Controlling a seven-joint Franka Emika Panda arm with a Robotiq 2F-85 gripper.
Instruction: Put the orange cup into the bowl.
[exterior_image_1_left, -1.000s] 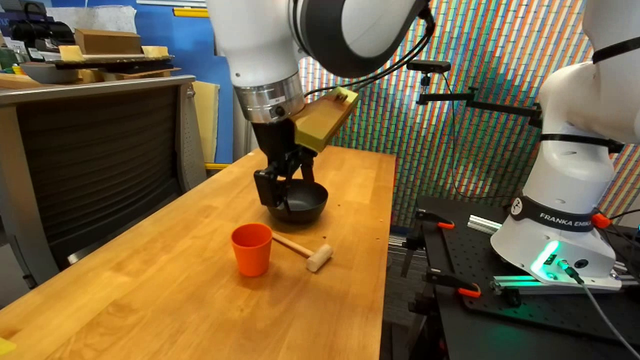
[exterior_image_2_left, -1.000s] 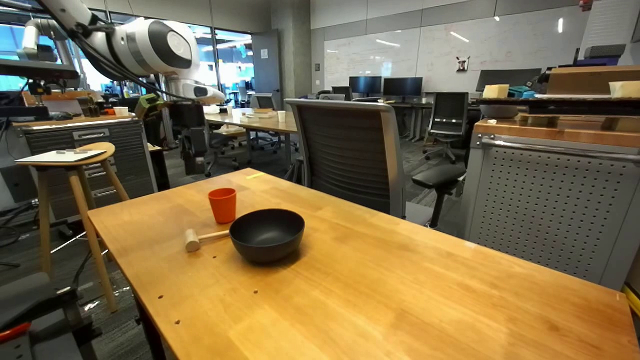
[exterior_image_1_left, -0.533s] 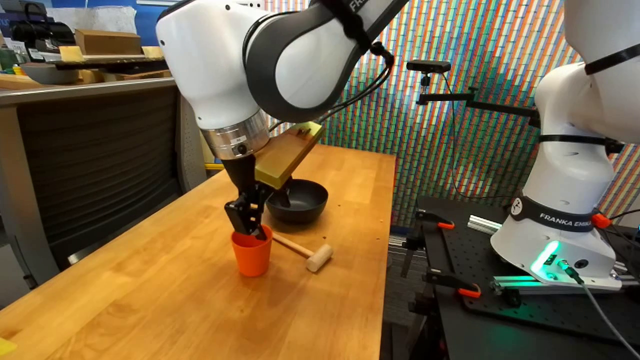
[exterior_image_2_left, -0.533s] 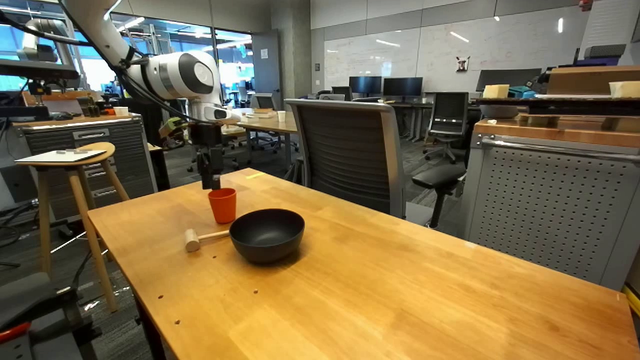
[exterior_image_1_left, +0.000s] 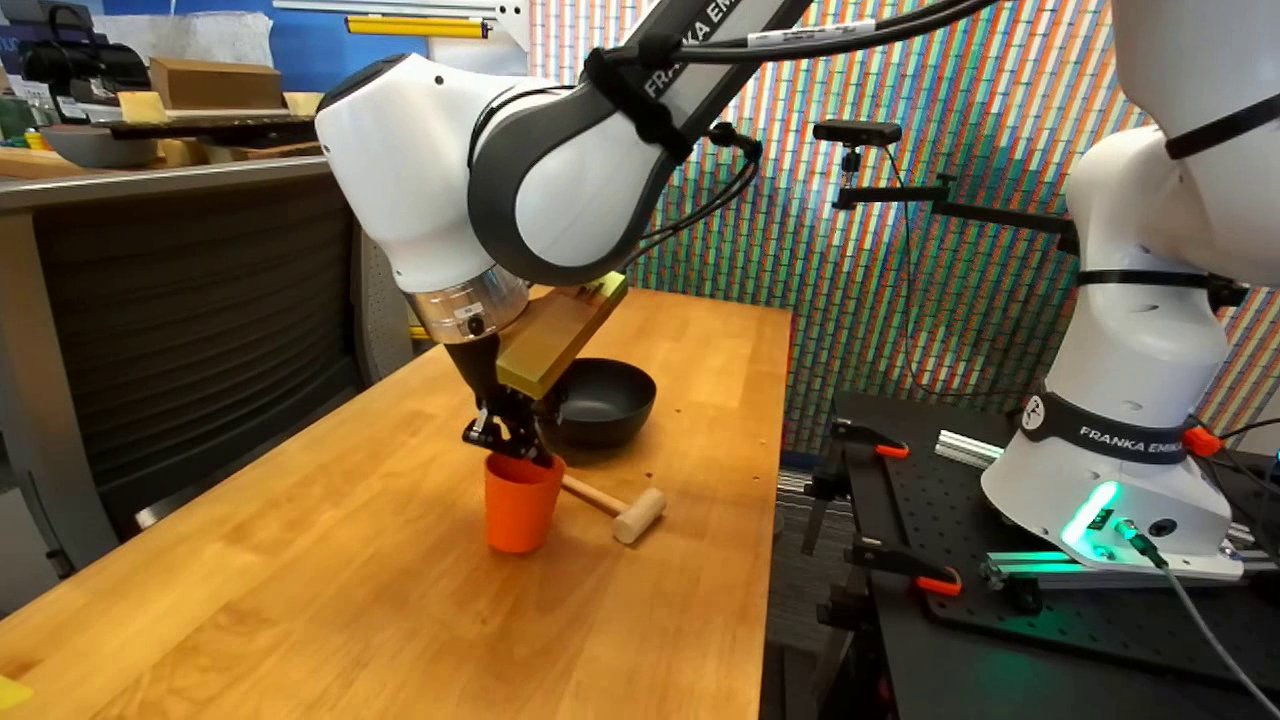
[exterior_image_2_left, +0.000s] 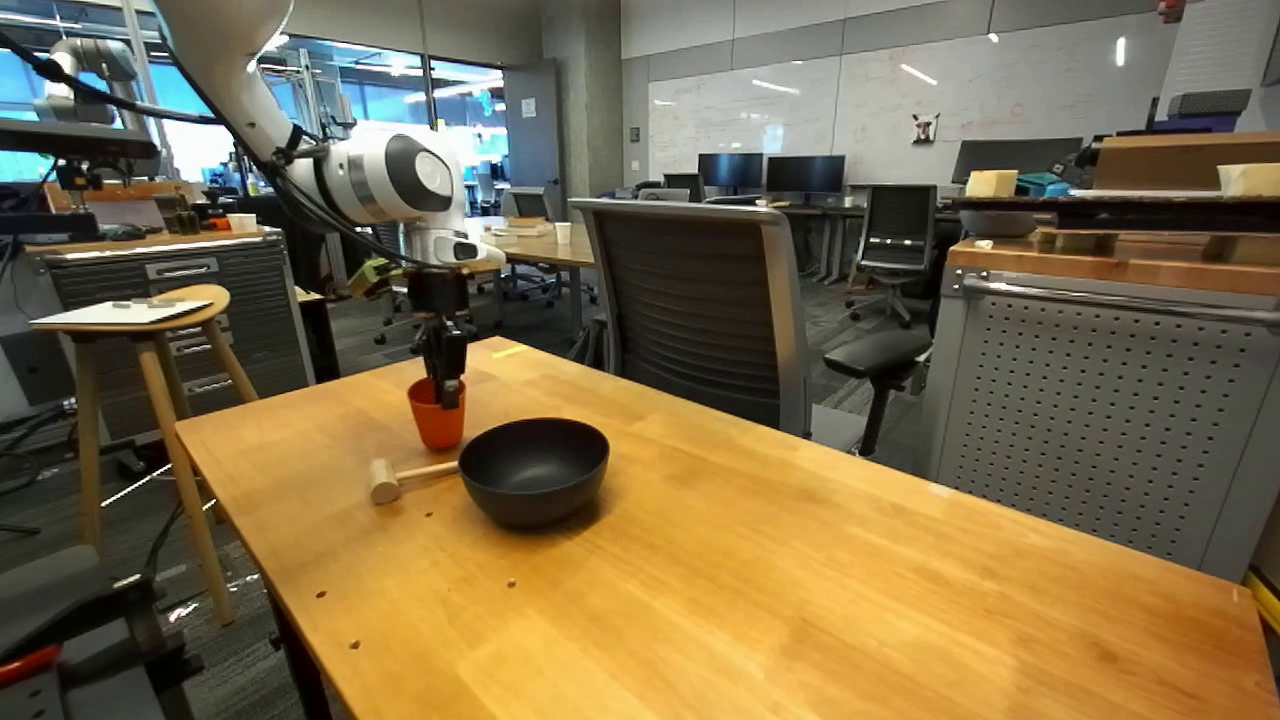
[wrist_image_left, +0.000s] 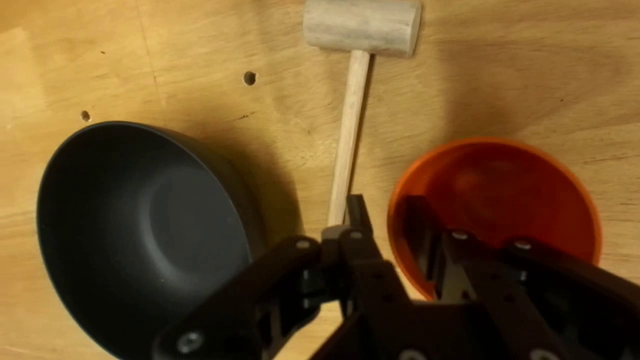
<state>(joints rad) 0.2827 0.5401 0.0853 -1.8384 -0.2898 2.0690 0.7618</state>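
Observation:
The orange cup (exterior_image_1_left: 522, 512) stands on the wooden table, leaning slightly. My gripper (wrist_image_left: 386, 212) is down at its rim, with the near wall of the cup between the two fingers. One finger (wrist_image_left: 416, 215) reaches inside the cup; the opposite finger (wrist_image_left: 361, 220) is outside, on the side toward the bowl. A narrow strip of table shows between that outer finger and the wall, so the jaws stand partly open. The round black bowl (exterior_image_2_left: 535, 472) sits close beside the cup, with nothing inside it in the wrist view, though the gripper hides part of it.
A small wooden mallet (wrist_image_left: 362, 27) lies on the table (exterior_image_2_left: 800, 560), its handle pointing in between cup and bowl. A chair (exterior_image_2_left: 700, 310) stands along the table's long side. The robot's base (exterior_image_1_left: 1110, 490) is beyond the opposite edge.
My gripper has travelled to the cup and lowered over its rim, and its fingers have come closer together. During the last half second the cup shifted a little and tipped slightly. Bowl and mallet stayed put.

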